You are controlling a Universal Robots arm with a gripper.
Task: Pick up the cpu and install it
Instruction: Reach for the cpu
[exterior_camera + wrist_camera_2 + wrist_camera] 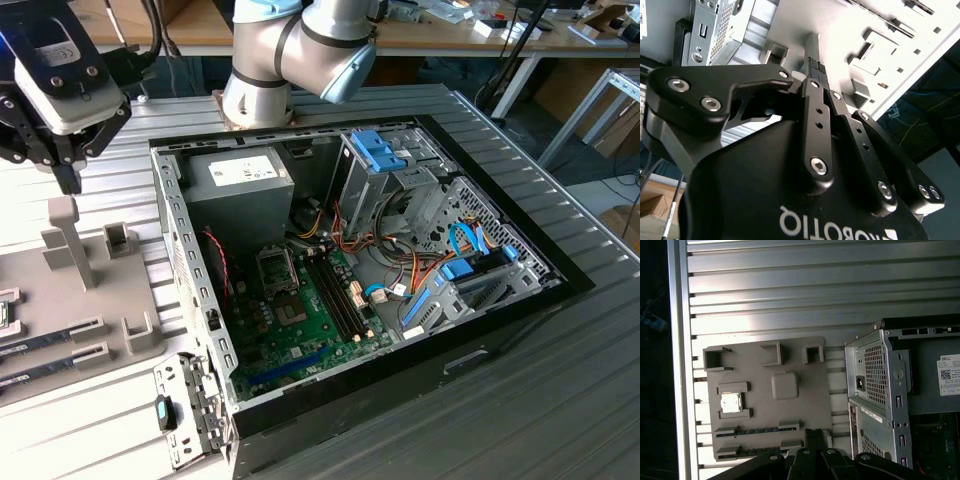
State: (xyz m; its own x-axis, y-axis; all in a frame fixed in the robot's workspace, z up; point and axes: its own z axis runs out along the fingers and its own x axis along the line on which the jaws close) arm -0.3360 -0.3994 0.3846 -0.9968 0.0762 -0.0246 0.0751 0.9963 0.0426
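The cpu (pixel 730 403), a small silvery square chip, lies in a bracketed seat on the grey fixture plate (pixel 805 410) beside the computer case. My gripper (pixel 813 436) hangs above that plate, off to one side of the cpu and not touching it. In the second wrist view the gripper (pixel 813 55) has its black fingers pressed together with nothing between them. In the exterior view the gripper (pixel 68 178) hovers at the upper left, over the plate's tall post (pixel 65 235). The black socket frame (pixel 275 265) sits on the green motherboard (pixel 320 330) inside the case.
The open computer case (pixel 500 300) fills the middle, with a grey power supply box (pixel 240 195), drive cages with blue tabs (pixel 380 150) and loose cables. Memory sticks (pixel 50 350) rest in slots on the plate. A ribbed metal table (pixel 560 400) surrounds everything.
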